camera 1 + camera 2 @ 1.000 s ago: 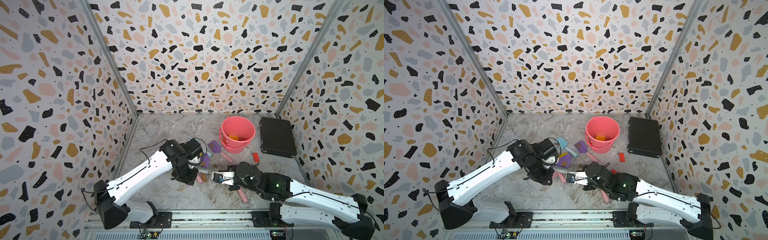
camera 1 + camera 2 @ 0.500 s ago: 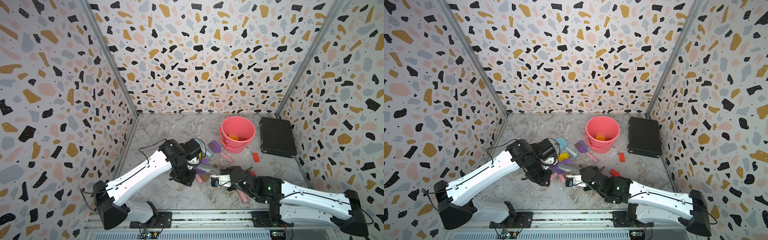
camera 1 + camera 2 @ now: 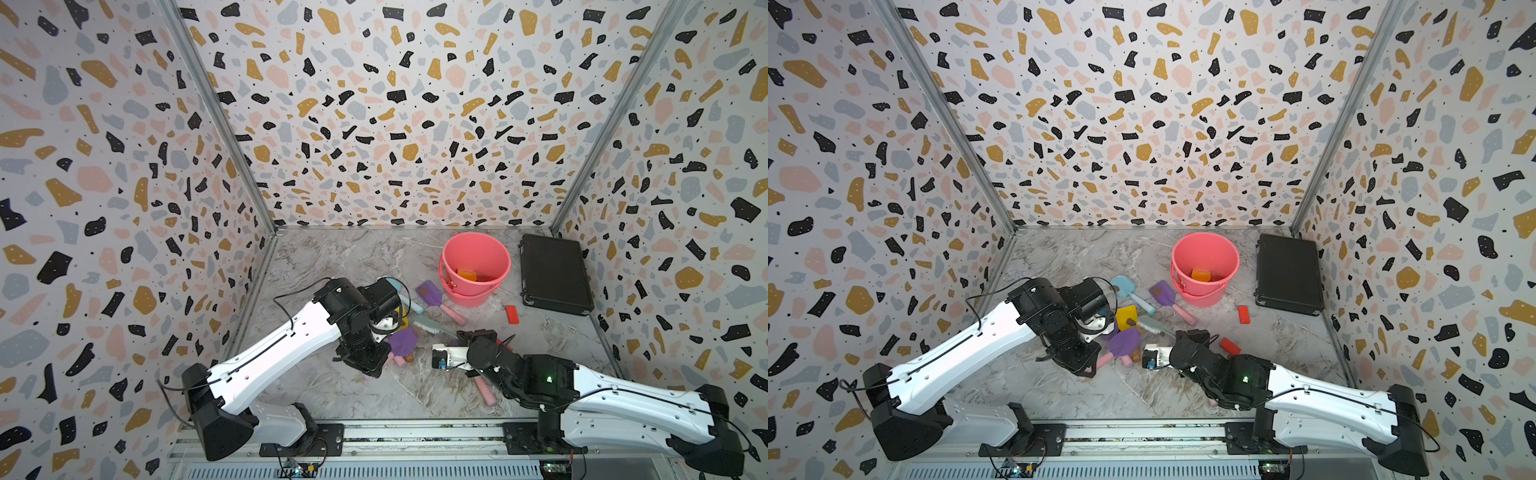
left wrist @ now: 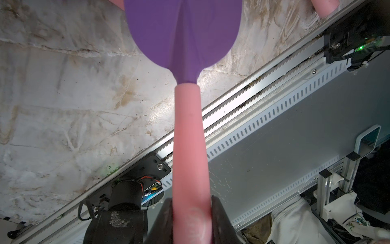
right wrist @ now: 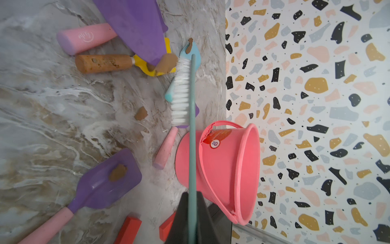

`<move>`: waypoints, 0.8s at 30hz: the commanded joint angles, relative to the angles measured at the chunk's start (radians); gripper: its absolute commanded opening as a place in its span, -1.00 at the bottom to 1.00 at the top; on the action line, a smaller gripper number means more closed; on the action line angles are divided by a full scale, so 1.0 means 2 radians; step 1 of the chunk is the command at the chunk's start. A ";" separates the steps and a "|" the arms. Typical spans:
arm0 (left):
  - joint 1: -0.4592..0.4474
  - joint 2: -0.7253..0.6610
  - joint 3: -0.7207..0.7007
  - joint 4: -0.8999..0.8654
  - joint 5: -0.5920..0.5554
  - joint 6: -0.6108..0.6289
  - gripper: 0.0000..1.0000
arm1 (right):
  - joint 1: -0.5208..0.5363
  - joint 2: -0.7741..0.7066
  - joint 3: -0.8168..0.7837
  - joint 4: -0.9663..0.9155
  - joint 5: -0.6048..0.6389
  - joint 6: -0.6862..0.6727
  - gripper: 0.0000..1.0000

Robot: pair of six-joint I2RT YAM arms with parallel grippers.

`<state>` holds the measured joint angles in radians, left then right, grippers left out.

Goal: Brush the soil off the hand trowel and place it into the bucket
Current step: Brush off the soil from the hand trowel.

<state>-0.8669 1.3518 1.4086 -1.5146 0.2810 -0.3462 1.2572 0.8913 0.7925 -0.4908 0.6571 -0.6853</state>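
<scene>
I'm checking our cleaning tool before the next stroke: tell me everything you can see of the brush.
The brush is slim: a long, thin grey-green handle, plastic by its look, with a row of short white bristles along one side of its far half. The right pincer is shut on the handle's near end. The bristles are in the air, not touching the brown lump of soil on the yellow trowel.
</scene>
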 commanded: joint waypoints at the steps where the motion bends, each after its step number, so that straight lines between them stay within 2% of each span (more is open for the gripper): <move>1: -0.004 0.017 0.025 0.004 0.011 0.023 -1.00 | 0.004 -0.037 0.047 -0.037 0.008 0.044 -1.00; 5: -0.006 0.037 0.045 0.005 0.011 0.030 -1.00 | 0.026 -0.044 0.065 -0.048 -0.020 0.062 -1.00; 11: -0.009 0.044 0.053 0.006 0.013 0.031 -1.00 | 0.041 -0.011 0.026 -0.017 -0.018 0.015 -1.00; 16: -0.009 0.039 0.057 0.005 0.012 0.028 -1.00 | 0.043 0.006 0.008 -0.019 -0.029 0.006 -1.00; 24: -0.009 0.033 0.054 0.005 0.008 0.024 -1.00 | 0.043 -0.004 -0.064 0.021 0.047 -0.058 -1.00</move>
<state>-0.8803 1.4418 1.4895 -1.4994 0.2947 -0.3027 1.3376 0.9016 0.6991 -0.4778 0.6682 -0.7303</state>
